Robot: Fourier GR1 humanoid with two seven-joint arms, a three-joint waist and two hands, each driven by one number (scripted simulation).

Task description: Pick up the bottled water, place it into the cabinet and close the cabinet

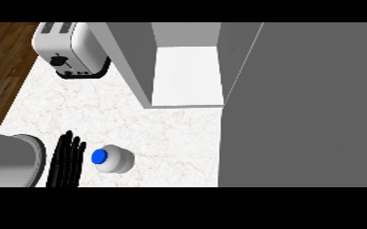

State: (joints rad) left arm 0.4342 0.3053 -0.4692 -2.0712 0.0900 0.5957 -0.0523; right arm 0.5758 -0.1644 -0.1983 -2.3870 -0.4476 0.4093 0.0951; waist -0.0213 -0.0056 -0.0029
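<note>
The bottled water [113, 158] stands upright on the marble counter [143, 126] at the lower left, seen from above as a pale round body with a blue cap. My left hand [66, 160] sits just left of it, fingers straight and pointing up the view, a narrow gap between them and the bottle. The cabinet [188, 75] stands open at the top centre, its white shelf bare. Its grey door [294, 106] swings out and fills the right side of the view. My right hand does not show.
A silver toaster [66, 48] with a black base stands at the upper left, close to the cabinet's left wall. The counter's left edge gives onto wooden floor [14, 63]. A grey round object [18, 160] fills the lower left corner.
</note>
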